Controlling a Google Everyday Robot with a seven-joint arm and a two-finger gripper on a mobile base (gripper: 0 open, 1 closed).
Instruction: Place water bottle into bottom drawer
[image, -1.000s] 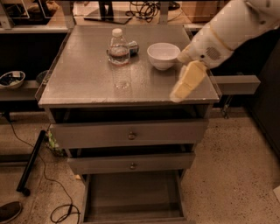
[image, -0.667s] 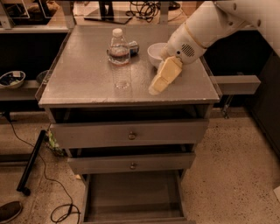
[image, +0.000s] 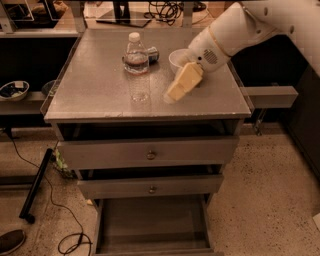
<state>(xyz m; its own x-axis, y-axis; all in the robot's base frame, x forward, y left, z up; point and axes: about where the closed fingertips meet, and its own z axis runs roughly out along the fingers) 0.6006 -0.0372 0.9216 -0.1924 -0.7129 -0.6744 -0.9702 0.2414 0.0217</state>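
- Since 1.0 s ago: the arm (image: 225, 37) has swung leftward across the table (image: 90, 95), carrying the jaws from near the table's 3 o'clock edge toward its middle. The water bottle (image: 136, 54) has not shifted.
- Jaws: pale yellow, hanging over the table top and angled down toward 7 o'clock. How far open they are: cannot tell. Nothing is seen held in them.
- Water bottle: upright on the table, toward the 12 o'clock side and a little left of centre, with its white cap on top.
- Bottle relative to jaws: the bottle lies at about 10 o'clock from the jaws, near but apart, with bare table top between them.
- White bowl (image: 176, 57): at 3 o'clock from the bottle, partly hidden by the arm.
- Can lying on its side: just beside the bottle, at about 2 o'clock from it.
- Bottom drawer (image: 150, 222): pulled out at the cabinet's 6 o'clock, flat grey floor showing.
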